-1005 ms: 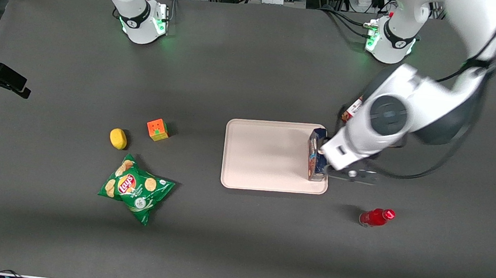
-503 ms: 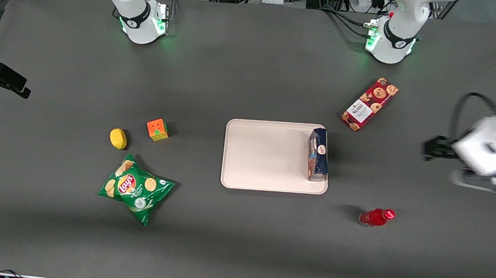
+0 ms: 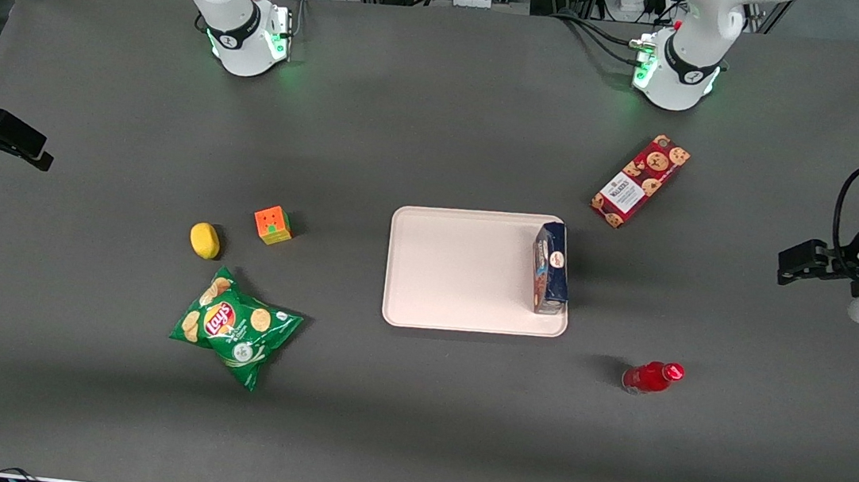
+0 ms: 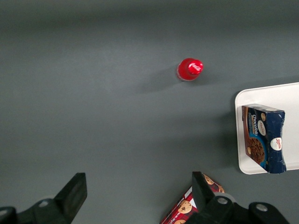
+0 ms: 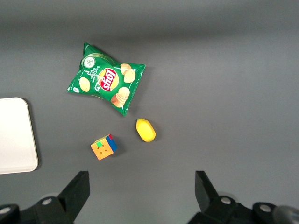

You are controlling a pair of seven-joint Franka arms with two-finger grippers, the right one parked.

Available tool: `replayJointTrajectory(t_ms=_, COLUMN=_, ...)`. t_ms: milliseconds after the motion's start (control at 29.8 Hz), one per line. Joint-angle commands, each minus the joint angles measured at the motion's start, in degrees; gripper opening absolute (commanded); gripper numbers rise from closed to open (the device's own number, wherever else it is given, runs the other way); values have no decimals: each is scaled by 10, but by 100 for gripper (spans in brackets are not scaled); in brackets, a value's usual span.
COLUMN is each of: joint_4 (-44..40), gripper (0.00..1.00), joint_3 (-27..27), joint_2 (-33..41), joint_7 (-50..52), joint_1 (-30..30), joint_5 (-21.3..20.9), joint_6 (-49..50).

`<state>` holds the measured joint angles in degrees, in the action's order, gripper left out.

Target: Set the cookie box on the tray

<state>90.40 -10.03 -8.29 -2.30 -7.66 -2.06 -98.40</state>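
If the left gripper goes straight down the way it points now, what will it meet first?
Probably only bare table: the gripper, open, hangs toward the working arm's end. The red box lies close beside that line.

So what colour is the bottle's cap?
Red, like the bottle itself; clearest in the left wrist view.

Your front view looks steeply down on the whole tabletop. Both wrist views face straight down from height; the left wrist view shares the tray with it.
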Motion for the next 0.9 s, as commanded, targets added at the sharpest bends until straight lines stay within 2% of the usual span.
replayJointTrajectory(t_ms=0, joint_4=50, gripper=100, joint_3=12, joint_2=33, joint_7=-4, joint_1=8, joint_5=11, joint_6=-25)
replayJointTrajectory(t_ms=871, joint_4=47, gripper=100, joint_3=24, joint_2=41, joint_7=-4, joint_1=40, joint_5=10, joint_6=-10)
